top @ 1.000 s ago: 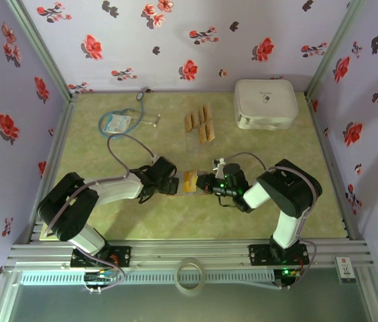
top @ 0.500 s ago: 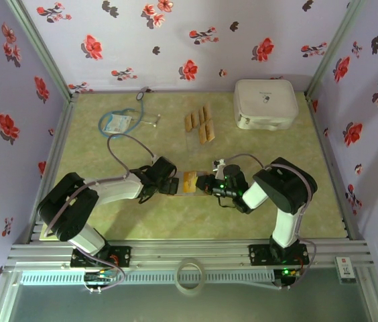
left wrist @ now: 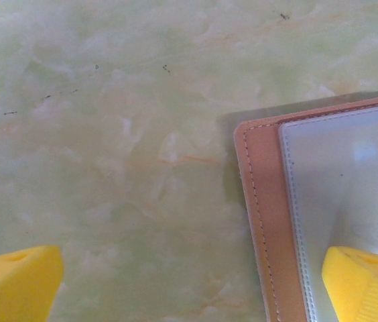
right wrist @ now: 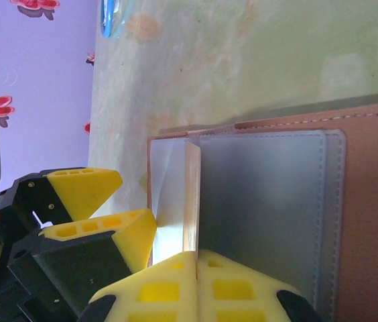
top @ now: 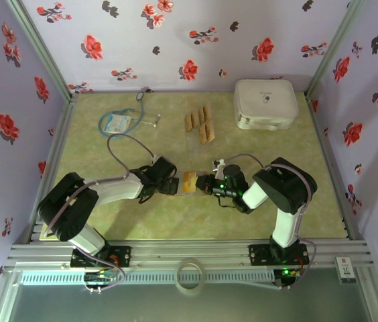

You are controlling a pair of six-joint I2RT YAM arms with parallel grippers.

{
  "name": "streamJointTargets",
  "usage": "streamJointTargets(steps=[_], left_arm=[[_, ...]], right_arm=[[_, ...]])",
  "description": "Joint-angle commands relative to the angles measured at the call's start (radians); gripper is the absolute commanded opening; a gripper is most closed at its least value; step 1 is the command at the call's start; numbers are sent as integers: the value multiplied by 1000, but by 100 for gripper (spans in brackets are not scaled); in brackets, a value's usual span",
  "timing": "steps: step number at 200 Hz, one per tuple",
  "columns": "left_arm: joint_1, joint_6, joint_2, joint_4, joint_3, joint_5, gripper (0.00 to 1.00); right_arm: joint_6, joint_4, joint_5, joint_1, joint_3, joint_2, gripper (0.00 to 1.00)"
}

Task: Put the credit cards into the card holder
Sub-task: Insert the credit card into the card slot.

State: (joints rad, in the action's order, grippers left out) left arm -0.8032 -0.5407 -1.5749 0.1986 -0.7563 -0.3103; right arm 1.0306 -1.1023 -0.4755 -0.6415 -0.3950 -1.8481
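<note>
The card holder lies open on the table between both grippers, reddish-brown leather round greyish pockets. My right gripper is shut on a credit card, held edge-on with its far end inside a pocket at the holder's left side. My left gripper is open, straddling the holder's edge; one yellow finger rests on the clear pocket, the other over bare table. Its fingers sit right beside the held card. Several more credit cards lie farther back.
A white rounded case stands at the back right. A blue-tubed stethoscope lies at the back left. Flowered walls close the table on three sides. Open tabletop lies in front of the left arm.
The right arm's elbow has edged slightly leftward. Both grippers and the card holder stay where they were.
</note>
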Motion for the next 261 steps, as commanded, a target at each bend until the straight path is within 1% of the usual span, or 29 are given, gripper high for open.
streamJointTargets(steps=[1,89,204,261], left_arm=[[-8,-3,4,39,21,-26,100],[-8,-5,4,38,23,-26,100],[-8,-5,6,38,27,-27,100],[-8,-5,6,37,27,-27,99]], right_arm=[[-6,19,15,-4,21,4,0],[-67,185,55,-4,1,64,0],[-65,196,41,-4,-31,43,0],[-58,178,16,-10,-37,21,0]])
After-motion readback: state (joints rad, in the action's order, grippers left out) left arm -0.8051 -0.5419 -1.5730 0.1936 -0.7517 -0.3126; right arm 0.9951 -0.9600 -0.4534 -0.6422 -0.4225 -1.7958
